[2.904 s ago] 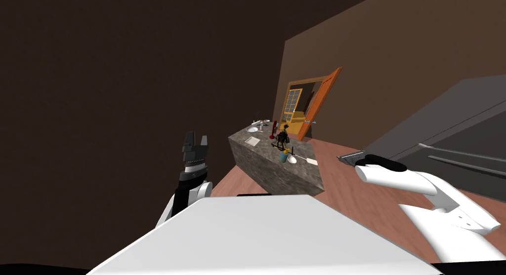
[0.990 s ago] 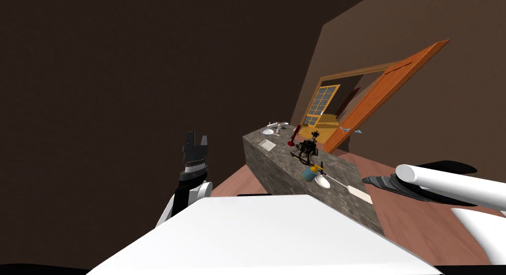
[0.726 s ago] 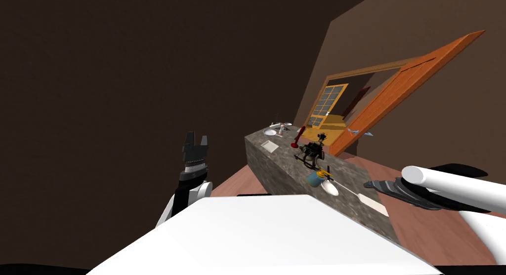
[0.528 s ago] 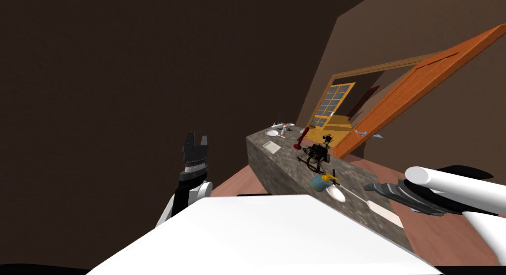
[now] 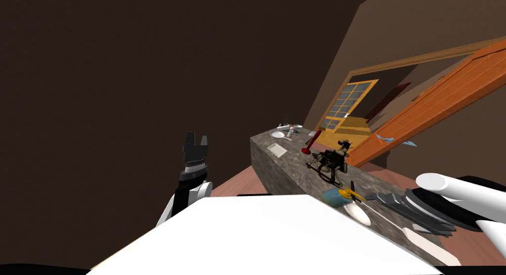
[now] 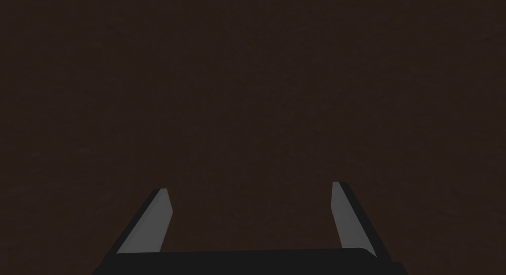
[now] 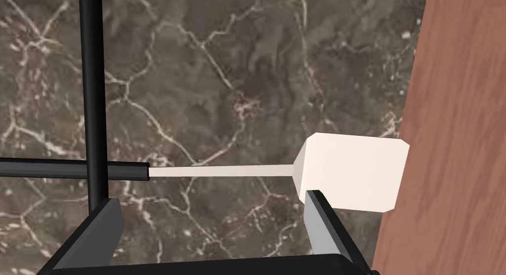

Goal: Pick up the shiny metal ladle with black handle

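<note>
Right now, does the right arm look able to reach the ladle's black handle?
Probably yes: the right gripper hangs open over the counter, and the ladle's black handle lies bare by one finger, a small sideways shift away.

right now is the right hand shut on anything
No, the right hand is open over the marble counter, with nothing between its fingers.

Left pincer (image 5: 195,137) held upright, spread apart; right pincer (image 7: 212,199) stretched forward, pointing down, spread apart.
</note>
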